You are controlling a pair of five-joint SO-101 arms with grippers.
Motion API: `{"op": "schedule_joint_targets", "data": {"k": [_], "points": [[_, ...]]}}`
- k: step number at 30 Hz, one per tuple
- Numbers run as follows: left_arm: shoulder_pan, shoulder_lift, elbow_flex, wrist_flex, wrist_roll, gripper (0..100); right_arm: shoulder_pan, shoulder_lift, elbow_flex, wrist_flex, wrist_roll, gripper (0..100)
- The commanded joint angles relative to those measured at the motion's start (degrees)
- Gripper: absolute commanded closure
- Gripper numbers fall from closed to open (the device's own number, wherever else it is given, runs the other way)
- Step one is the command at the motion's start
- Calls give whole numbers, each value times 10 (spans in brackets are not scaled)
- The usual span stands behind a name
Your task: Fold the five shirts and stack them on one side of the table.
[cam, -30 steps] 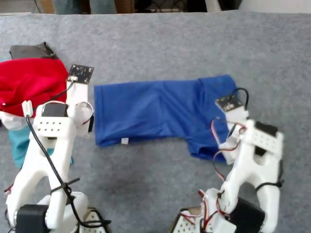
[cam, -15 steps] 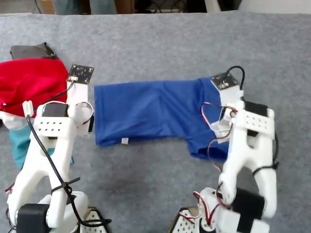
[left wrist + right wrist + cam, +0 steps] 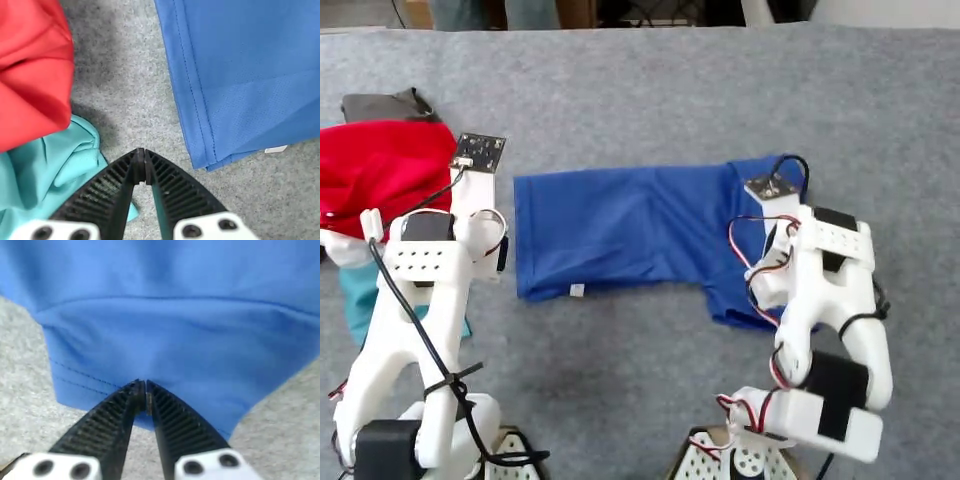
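Note:
A blue shirt point(image 3: 620, 230) lies spread flat on the grey table, with one sleeve at its right end. My right gripper point(image 3: 141, 390) is shut just above that sleeve's blue cloth point(image 3: 165, 315), near the hem; no fold shows between the tips. My left gripper point(image 3: 140, 161) is shut on nothing, low over bare table between the blue shirt's left edge point(image 3: 250, 65) and a teal shirt point(image 3: 45, 175). A red shirt point(image 3: 380, 170) lies bunched at the far left, over the teal shirt point(image 3: 355, 295) and a dark grey shirt point(image 3: 380, 103).
A bit of white cloth point(image 3: 340, 245) sticks out under the red shirt point(image 3: 30, 70). The grey table point(image 3: 650, 90) is bare behind the blue shirt and to its right. Both arm bases stand at the near edge.
The right arm has swung left and away from the near edge, further over the blue shirt's sleeve. The left arm has barely moved.

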Motion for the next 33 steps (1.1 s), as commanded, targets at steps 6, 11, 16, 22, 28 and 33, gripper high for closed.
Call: {"op": "schedule_joint_targets", "data": {"k": [6,11,16,22,28,33], "points": [[-2,-11,-3,-9,4,970,14,58,-78,22,-4,984],[-1,-10,-29,-8,5,970,53,2,-230,137,-4,984],[-1,14,-87,-9,6,970,50,-30,-385,207,-4,982],[0,200,-255,-28,68,970,12,66,-483,113,-49,983],[29,386,-412,-46,121,970,-29,236,-609,62,-105,983],[64,506,-509,-46,156,970,-32,399,-757,64,-129,983]]}}
